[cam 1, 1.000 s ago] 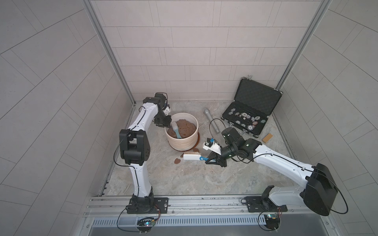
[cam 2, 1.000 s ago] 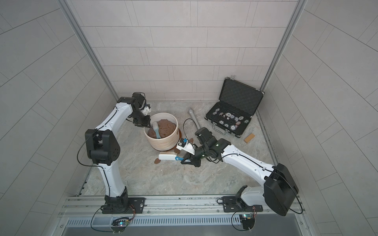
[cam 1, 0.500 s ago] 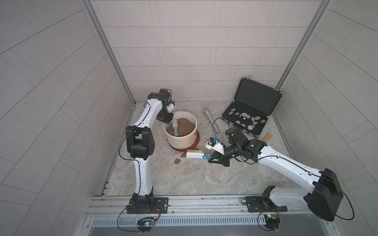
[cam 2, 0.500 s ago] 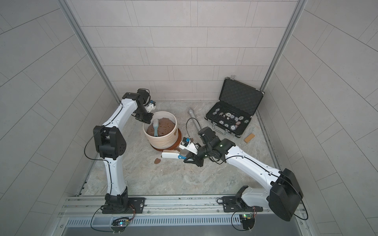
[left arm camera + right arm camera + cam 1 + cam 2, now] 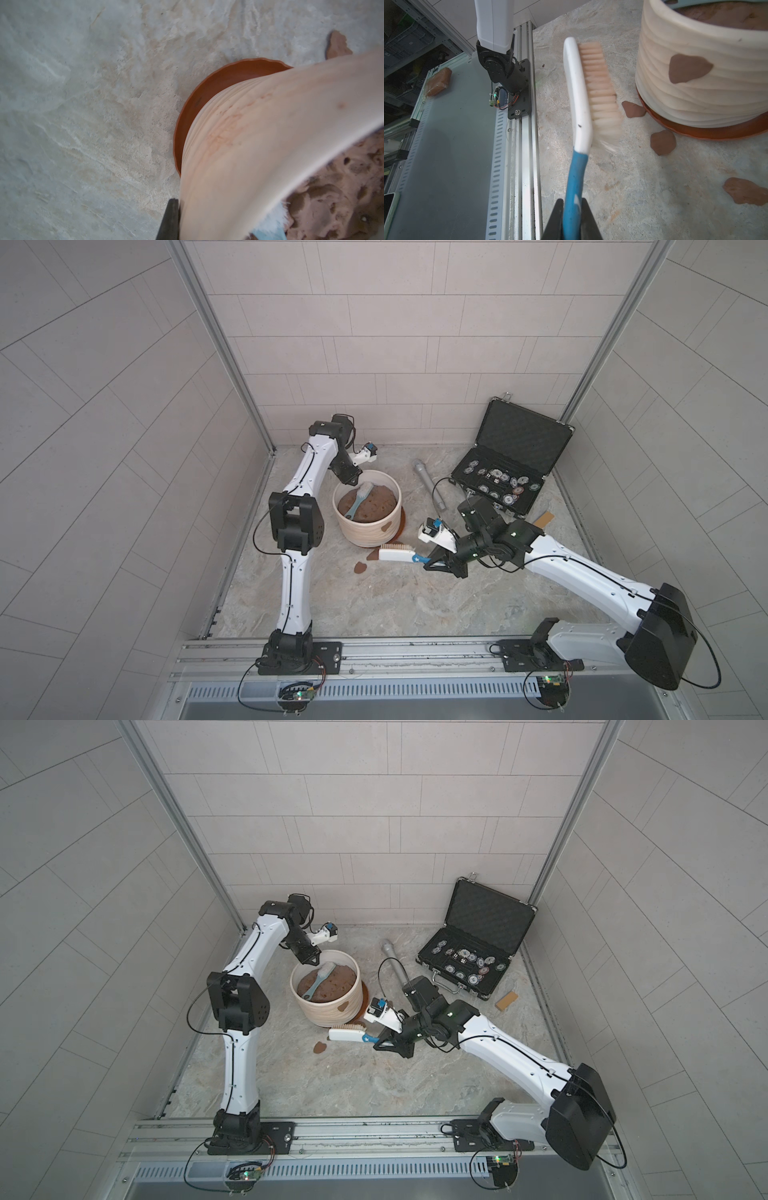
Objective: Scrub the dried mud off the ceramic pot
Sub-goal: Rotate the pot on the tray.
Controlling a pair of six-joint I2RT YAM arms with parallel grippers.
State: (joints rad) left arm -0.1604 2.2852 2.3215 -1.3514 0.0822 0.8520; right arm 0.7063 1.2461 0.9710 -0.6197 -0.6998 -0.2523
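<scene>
Tiled walls (image 5: 374,323), marbled floor (image 5: 374,605), ceramic pot (image 5: 365,533)

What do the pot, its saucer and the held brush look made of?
Pot: probably ceramic, cream, matte, with ribbed wall and faint reddish stains. Saucer: dull orange, looks like unglazed terracotta, could be plastic. Brush: smooth white-and-blue plastic handle; pale splayed bristles, synthetic or natural unclear.
</scene>
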